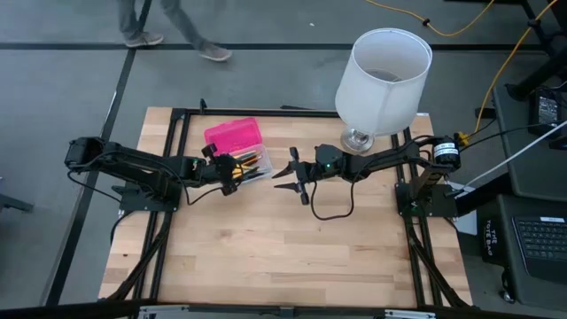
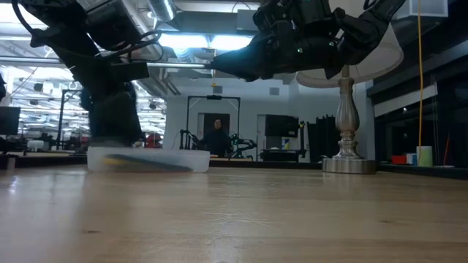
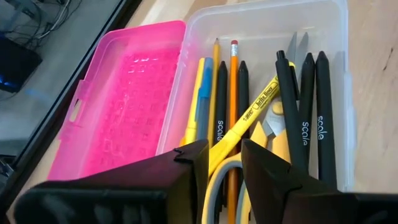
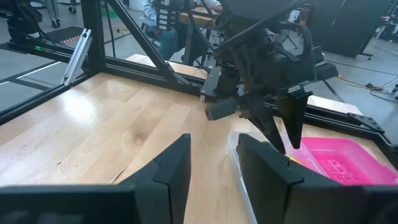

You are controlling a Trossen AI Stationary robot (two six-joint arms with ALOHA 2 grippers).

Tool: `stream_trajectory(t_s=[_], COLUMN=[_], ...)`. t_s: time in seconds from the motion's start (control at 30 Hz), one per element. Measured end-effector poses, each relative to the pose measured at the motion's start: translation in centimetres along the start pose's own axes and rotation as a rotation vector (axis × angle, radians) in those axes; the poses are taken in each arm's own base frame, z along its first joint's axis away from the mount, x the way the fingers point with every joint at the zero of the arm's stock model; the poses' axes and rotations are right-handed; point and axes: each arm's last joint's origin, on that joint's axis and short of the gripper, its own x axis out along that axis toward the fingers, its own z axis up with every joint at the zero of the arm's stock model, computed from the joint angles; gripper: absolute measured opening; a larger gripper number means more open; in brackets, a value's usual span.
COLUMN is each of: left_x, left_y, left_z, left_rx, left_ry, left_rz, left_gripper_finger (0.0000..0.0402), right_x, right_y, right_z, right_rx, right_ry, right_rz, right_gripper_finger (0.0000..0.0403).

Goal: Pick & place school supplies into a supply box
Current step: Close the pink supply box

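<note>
Supply box open on table, pink lid flipped back, pens and scissors inside. Left gripper over box, fingers part-open, holding nothing. Right gripper right of box, fingers spread, empty.

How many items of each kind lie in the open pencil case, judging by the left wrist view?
Black pens: 5
Pencils: 2
Yellow markers: 2
Blue pen: 1
Scissors: 1
Total: 11 visible
</note>
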Motion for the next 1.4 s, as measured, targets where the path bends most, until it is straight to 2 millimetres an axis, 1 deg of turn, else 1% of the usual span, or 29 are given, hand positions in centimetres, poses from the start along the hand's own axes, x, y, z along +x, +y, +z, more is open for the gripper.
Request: stream_trajectory(t_s=[0.2, 0.97, 1.07, 1.27, 1.4], left_x=[0.0, 0.0, 0.0, -0.1, -0.2], left_y=[0.0, 0.0, -0.2, -0.6, -0.7], left_z=[0.0, 0.2, 0.5, 1.1, 1.5], left_rx=[-0.043, -0.084, -0.098, -0.033, -0.008], left_ry=[0.000, -0.017, -0.040, -0.085, -0.120], left_rz=[0.000, -0.005, -0.042, -0.151, -0.181], left_gripper_finger=[0.0082, 0.0072, 0.0072, 0.0066, 0.0061], right_x=[0.0, 0.0, 0.0, 0.0, 0.0], right_y=[0.0, 0.0, 0.0, 0.0, 0.0], right_z=[0.0, 0.0, 0.0, 0.0, 0.0], right_rx=[0.000, 0.000, 0.000, 0.000, 0.000], right_ry=[0.000, 0.000, 0.000, 0.000, 0.001], right_rz=[0.000, 0.000, 0.000, 0.000, 0.001], right_gripper_finger=[0.0138, 0.0138, 0.0138, 0.0138, 0.0138])
